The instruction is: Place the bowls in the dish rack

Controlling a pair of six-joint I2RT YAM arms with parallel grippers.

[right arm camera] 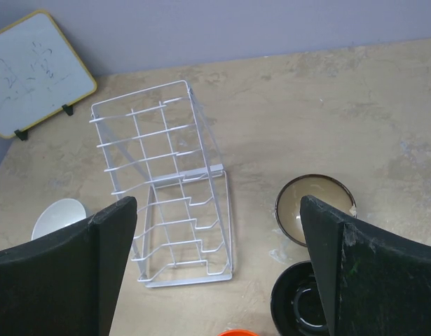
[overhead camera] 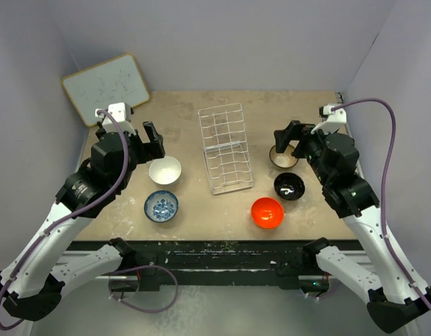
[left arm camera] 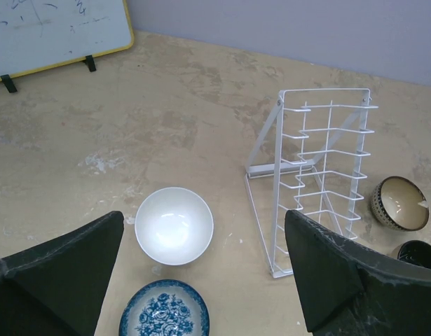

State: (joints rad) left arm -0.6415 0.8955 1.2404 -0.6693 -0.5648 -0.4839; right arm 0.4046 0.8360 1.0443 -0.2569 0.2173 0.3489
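The white wire dish rack (overhead camera: pixel 226 148) stands mid-table, with no bowl in it; it also shows in the left wrist view (left arm camera: pixel 317 178) and the right wrist view (right arm camera: pixel 169 189). Left of it sit the white bowl (overhead camera: pixel 165 170) (left arm camera: pixel 174 225) and the blue-and-white bowl (overhead camera: pixel 161 206) (left arm camera: pixel 164 309). Right of it sit the brown-inside bowl (overhead camera: pixel 282 158) (right arm camera: pixel 310 208), the black bowl (overhead camera: pixel 289 186) (right arm camera: pixel 299 302) and the orange-red bowl (overhead camera: pixel 267 212). My left gripper (overhead camera: pixel 149 140) (left arm camera: pixel 201 273) is open above the white bowl. My right gripper (overhead camera: pixel 288 137) (right arm camera: pixel 219 269) is open above the brown bowl.
A wood-framed whiteboard (overhead camera: pixel 106 87) leans at the back left corner. Purple-grey walls close in the table on three sides. The table's front edge (overhead camera: pixel 222 241) runs just below the blue and orange-red bowls.
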